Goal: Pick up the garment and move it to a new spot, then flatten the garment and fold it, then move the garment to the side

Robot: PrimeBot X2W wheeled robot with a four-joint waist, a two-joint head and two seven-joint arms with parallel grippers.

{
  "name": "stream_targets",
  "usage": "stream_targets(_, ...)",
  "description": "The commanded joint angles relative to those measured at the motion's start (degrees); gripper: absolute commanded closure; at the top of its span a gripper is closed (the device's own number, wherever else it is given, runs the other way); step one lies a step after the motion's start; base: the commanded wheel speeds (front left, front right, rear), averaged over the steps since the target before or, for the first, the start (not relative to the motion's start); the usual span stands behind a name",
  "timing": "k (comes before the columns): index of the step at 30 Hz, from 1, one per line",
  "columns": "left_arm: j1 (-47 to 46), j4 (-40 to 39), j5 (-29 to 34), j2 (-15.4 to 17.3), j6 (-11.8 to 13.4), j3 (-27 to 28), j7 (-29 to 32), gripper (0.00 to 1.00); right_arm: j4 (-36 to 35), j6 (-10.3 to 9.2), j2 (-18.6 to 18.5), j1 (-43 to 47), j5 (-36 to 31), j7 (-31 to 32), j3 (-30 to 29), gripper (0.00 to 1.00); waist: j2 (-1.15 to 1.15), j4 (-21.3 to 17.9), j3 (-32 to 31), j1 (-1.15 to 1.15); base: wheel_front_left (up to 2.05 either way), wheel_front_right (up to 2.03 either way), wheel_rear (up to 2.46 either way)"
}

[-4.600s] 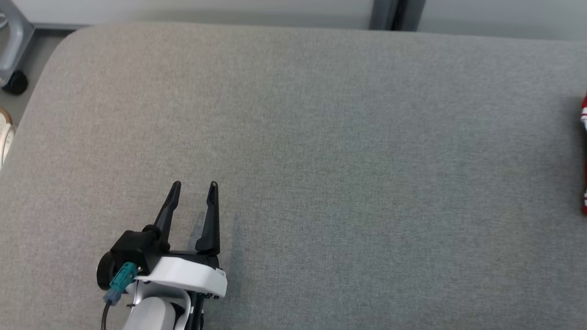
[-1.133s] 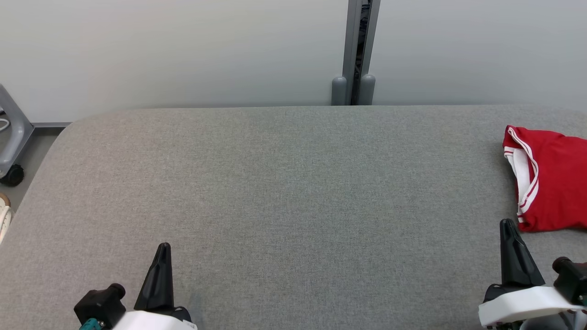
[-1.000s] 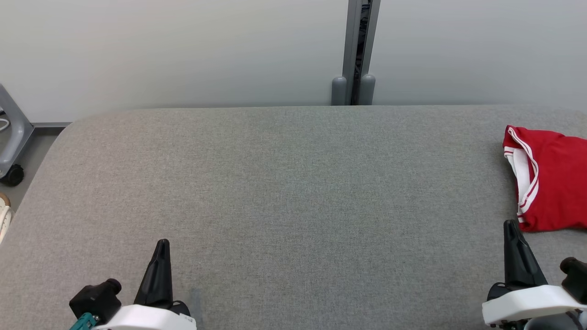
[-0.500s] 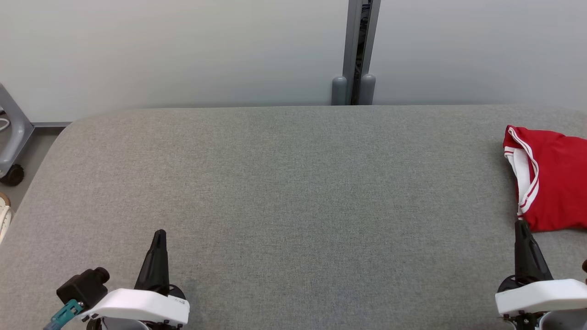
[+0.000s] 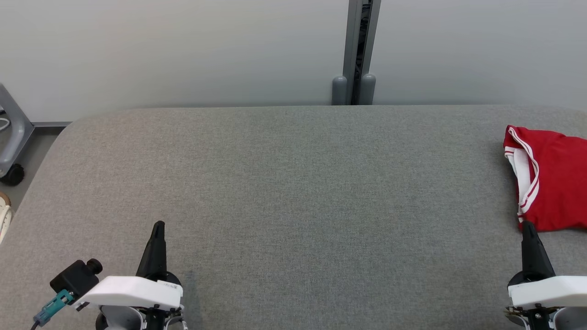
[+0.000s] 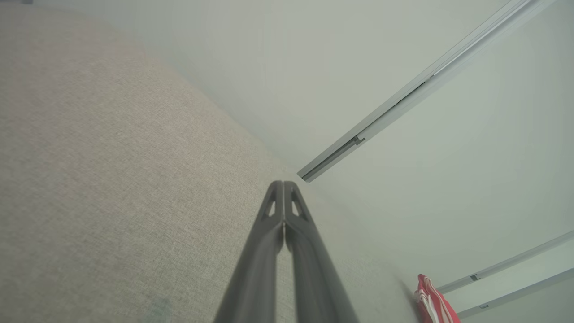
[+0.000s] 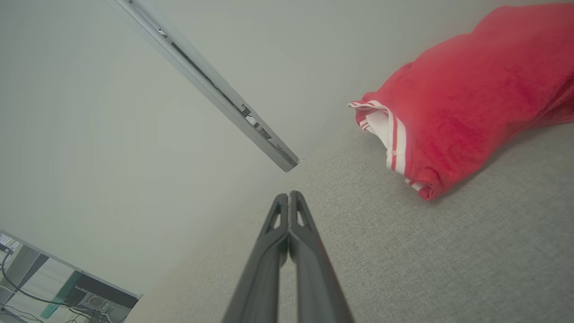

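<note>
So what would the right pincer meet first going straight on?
The right pincer would probably meet the grey cushion, then the wall; the red garment lies just right of its line, though it might brush the near corner.

I counted one garment (image 5: 555, 183), one padded top (image 5: 293, 183), plus my two: left gripper (image 5: 158, 228), right gripper (image 5: 528, 227).

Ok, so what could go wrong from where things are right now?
1. The right gripper, shut, points just left of the near hem of the red garment from close by; any rightward drift could snag and rumple it.
2. The garment runs past the head view's right border, so how near it lies to the edge of the table cannot be told; a nudge might push it off.
</note>
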Motion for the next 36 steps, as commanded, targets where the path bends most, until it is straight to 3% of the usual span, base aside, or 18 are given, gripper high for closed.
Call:
stream_targets(1,-2.17,-0.41,-1.5,0.3,-0.28,0.3,0.33,1.0,-0.54,0.01,-0.61,-1.46,1.73,0.48,-0.55,1.0,0.0,0.0,0.0,0.0,0.0,0.0,0.0)
stream_targets(36,-7.54,3.73,-21.85,0.44,-1.74,1.19,5.91,1.0,0.95,0.01,-0.85,-2.92,24.67,6.61,-3.76,1.0,0.0,0.06,0.04,0.0,0.0,0.0,0.0)
